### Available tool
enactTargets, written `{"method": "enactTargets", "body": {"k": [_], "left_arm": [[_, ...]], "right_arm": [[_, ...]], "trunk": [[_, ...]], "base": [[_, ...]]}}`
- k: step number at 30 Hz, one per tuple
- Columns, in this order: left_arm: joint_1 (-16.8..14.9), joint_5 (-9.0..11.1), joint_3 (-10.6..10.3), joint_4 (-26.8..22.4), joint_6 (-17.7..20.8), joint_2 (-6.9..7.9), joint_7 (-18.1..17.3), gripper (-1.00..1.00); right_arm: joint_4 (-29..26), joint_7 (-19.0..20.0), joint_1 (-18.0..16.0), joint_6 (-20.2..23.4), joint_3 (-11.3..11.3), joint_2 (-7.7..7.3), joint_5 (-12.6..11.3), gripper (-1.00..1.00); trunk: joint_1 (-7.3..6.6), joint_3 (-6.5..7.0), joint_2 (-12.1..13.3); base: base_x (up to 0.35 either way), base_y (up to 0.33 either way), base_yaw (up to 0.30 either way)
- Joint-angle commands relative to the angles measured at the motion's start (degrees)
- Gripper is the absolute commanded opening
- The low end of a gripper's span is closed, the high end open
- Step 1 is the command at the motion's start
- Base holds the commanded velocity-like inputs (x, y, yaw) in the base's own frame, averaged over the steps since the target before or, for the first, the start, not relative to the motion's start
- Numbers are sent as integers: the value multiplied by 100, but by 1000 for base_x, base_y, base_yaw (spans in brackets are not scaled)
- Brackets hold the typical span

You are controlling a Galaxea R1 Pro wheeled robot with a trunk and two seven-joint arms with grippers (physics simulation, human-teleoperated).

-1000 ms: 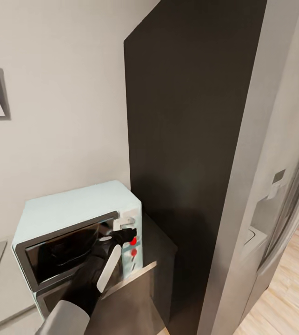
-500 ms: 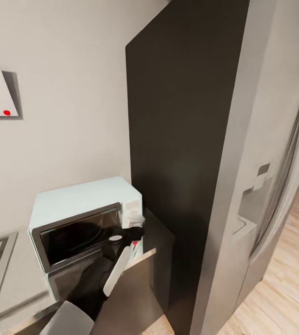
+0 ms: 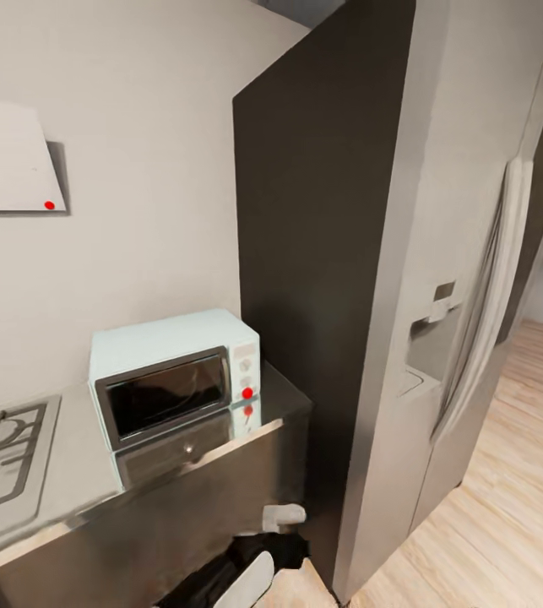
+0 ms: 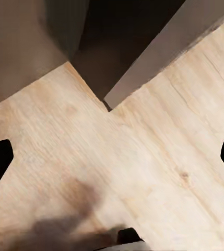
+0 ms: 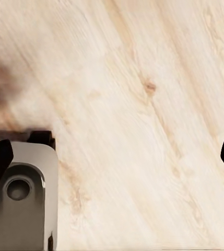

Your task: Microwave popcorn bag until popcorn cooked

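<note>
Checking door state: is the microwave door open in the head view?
No, the microwave door sits flush and closed in its frame.

light wood floor below dark cabinet corner

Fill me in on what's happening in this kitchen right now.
Nothing is being handled. The microwave sits shut on the countertop beside the fridge, a red light on its panel. The left gripper and right gripper are both open, empty, and facing the wood floor.
</note>
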Motion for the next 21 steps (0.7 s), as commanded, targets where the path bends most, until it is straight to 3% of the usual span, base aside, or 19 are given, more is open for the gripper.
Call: {"method": "enactTargets", "body": {"k": [1, 2, 3, 4, 6, 8, 10, 12, 17, 21], "left_arm": [[165, 105, -33, 475, -308, 0, 20, 100], [415, 200, -43, 1204, -780, 0, -66, 100], [508, 224, -45, 1500, -925, 0, -131, 100], [637, 267, -38, 2151, -1111, 0, -341, 100], [721, 619, -5, 3478, -1332, 0, -988, 100], [886, 1017, 9, 3950, -1515, 56, -1491, 100], [1202, 1249, 14, 4112, -1706, 313, -1772, 100], [1335, 1321, 14, 4155, -2001, 431, -1847, 100], [1390, 1352, 16, 4169, -2166, 471, -1873, 100], [1391, 1346, 14, 4170, -2187, 472, -1874, 100]], "right_arm": [[12, -9, -7, 8, -47, -1, 64, 100], [12, -9, -7, 7, -46, 0, 71, 100], [12, -9, -7, 7, -46, -3, 72, 100], [12, -9, -7, 1, -46, -3, 74, 100], [12, -2, -7, -2, -46, 6, 76, 100], [14, -1, -7, -2, -46, 8, 76, 100], [16, -1, -7, -9, -46, 9, 76, 100], [18, -2, -7, -11, -46, 9, 78, 100], [20, 0, -7, -10, -46, 5, 85, 100], [19, -8, -7, 56, -46, 6, 83, 100]], "trunk": [[-1, -6, -9], [-1, -6, -9], [-1, -6, -9], [-1, -6, -9], [-1, -6, -9], [-1, -6, -9], [-1, -6, -9], [-1, -6, -9], [-1, -6, -9], [-1, -6, -9]], "base": [[-348, 0, 0], [-348, 0, 0], [-348, 0, 0], [-348, 0, 0], [-348, 0, 0], [-348, 0, 0], [-348, 0, 0], [-348, 0, 0], [-329, 0, 0], [-52, 0, 32]]}}
